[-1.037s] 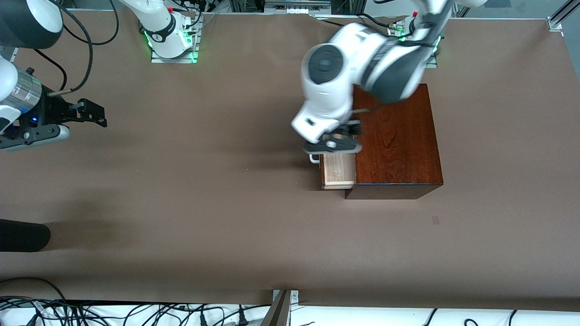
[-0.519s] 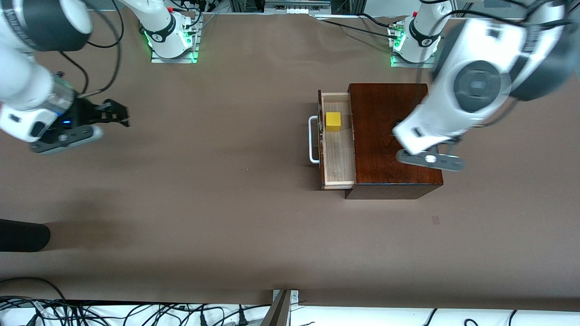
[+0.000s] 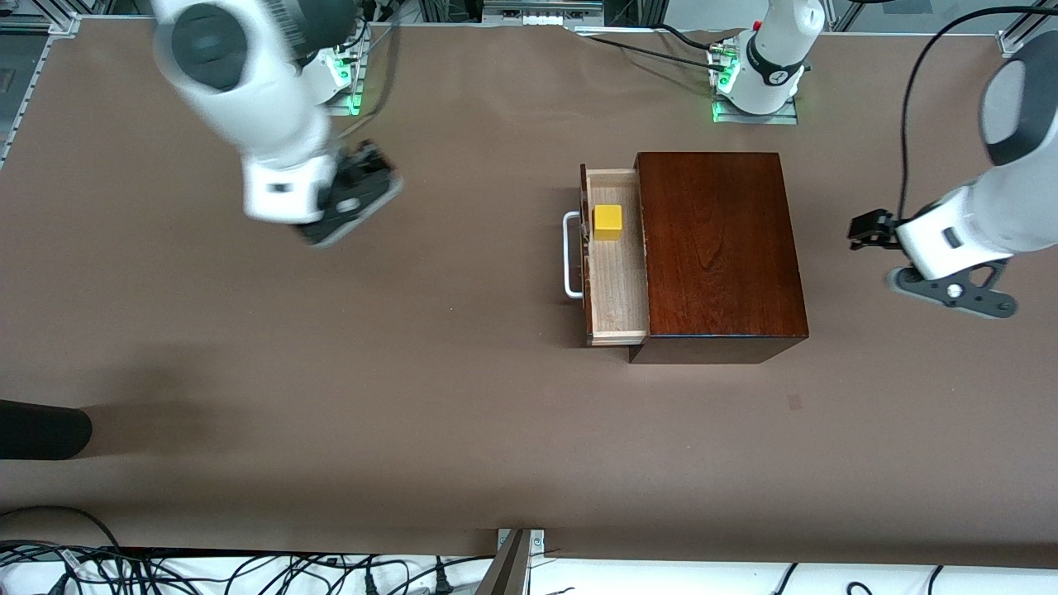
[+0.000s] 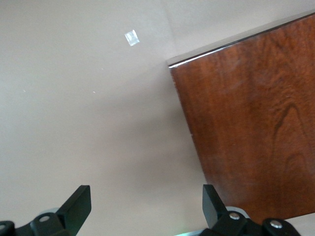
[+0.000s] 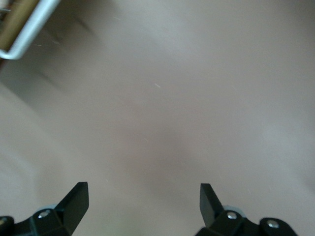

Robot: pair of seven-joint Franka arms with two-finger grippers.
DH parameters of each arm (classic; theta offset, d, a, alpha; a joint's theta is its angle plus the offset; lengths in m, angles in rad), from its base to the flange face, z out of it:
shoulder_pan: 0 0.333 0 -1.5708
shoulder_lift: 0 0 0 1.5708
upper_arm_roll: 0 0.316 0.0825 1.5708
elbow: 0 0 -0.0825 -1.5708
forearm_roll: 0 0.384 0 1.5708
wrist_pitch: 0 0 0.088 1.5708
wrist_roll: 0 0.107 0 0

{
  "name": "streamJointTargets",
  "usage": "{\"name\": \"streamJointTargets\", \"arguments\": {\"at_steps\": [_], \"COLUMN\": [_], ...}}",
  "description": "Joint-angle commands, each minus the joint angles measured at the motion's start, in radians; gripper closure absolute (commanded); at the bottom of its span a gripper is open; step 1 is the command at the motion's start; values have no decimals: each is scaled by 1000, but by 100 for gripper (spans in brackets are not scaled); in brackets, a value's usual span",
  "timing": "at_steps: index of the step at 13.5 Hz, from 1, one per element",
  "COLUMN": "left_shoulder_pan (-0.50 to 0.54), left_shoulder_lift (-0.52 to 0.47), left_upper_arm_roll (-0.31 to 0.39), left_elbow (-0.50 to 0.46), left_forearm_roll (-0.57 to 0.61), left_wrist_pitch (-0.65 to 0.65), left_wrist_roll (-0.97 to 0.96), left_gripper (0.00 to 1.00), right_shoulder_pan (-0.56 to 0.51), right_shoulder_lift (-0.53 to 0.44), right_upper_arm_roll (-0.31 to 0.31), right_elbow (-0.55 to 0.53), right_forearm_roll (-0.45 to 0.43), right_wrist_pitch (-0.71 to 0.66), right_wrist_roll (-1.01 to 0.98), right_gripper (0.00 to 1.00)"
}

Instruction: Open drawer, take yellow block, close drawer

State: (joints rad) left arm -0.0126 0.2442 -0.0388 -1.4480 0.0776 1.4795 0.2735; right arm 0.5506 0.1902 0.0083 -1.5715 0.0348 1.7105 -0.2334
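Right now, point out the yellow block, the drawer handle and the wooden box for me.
yellow block [image 3: 608,222]: front view, middle of its top face.
drawer handle [image 3: 567,254]: front view, the long white bar.
wooden box [image 3: 715,248]: front view, middle of its glossy top.

Open drawer with yellow block inside

The drawer [image 3: 616,258], a pale wood tray with a dark reddish-brown front and a white U-shaped handle [image 3: 570,254], stands pulled partway out of the glossy mahogany box [image 3: 715,248], toward the right arm's end of the table. The small yellow block [image 3: 607,221] sits flat in the tray, in the part farther from the front camera.
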Motion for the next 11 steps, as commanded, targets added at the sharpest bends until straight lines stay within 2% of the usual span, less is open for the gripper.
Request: {"name": "streamJointTargets", "arguments": {"at_steps": [1, 3, 4, 6, 8, 11], "left_shoulder_pan": [22, 23, 23, 23, 25, 25], "left_shoulder_lift": [-113, -259, -301, -310, -309, -307], "left_upper_arm_roll": [-7, -4, 0, -1, -1, -3], "left_elbow": [-140, -362, -418, -428, -425, -420], "left_forearm_roll": [-21, -27, -51, -70, -70, -70], "left_wrist_pitch": [88, 268, 321, 325, 309, 289], "left_wrist_roll": [65, 50, 50, 52, 55, 49], "left_gripper": [0, 0, 0, 0, 0, 0], "right_shoulder_pan": [107, 165, 192, 212, 291, 356], "right_shoulder_lift": [95, 179, 225, 316, 389, 523], "right_upper_arm_roll": [-10, 16, 27, 32, 27, 27], "right_elbow": [108, 146, 186, 282, 356, 514], "right_forearm_roll": [-6, -3, -13, -16, -21, -36], "right_wrist_pitch": [46, 92, 113, 113, 120, 129], "right_wrist_roll": [-33, -75, -108, -142, -143, -147], "right_gripper": [0, 0, 0, 0, 0, 0]}}
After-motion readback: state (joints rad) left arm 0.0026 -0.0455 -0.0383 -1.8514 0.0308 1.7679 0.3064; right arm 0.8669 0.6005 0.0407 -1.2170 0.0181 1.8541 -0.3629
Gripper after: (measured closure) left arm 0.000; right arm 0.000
